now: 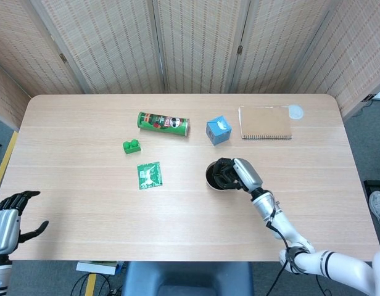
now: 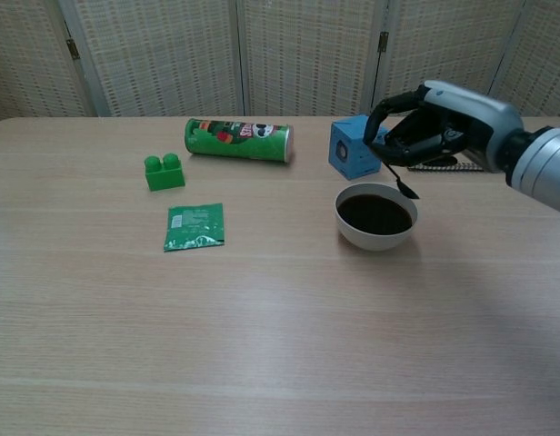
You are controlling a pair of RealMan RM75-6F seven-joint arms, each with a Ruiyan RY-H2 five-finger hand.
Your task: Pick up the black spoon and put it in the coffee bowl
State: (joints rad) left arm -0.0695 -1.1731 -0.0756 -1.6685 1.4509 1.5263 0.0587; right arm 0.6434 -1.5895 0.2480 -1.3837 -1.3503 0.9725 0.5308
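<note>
Above the bowl: right hand [image 2: 432, 125] holds the black spoon [image 2: 403, 183], tip pointing down, clear of the rim.
Coffee bowl [image 2: 351, 230]: on the table, near the blue box [image 2: 357, 146].
Left hand [image 1: 8, 217]: above the table's near left corner, fingers spread, holding nothing.

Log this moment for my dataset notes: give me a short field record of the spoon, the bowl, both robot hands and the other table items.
spoon: black spoon, held by the right robot hand, tip angled down over the bowl
bowl: coffee bowl, white, full of dark liquid
left robot hand: above the table's near left corner, holding nothing
other items: green can lying down, green block, green packet, blue cube, notebook
</note>
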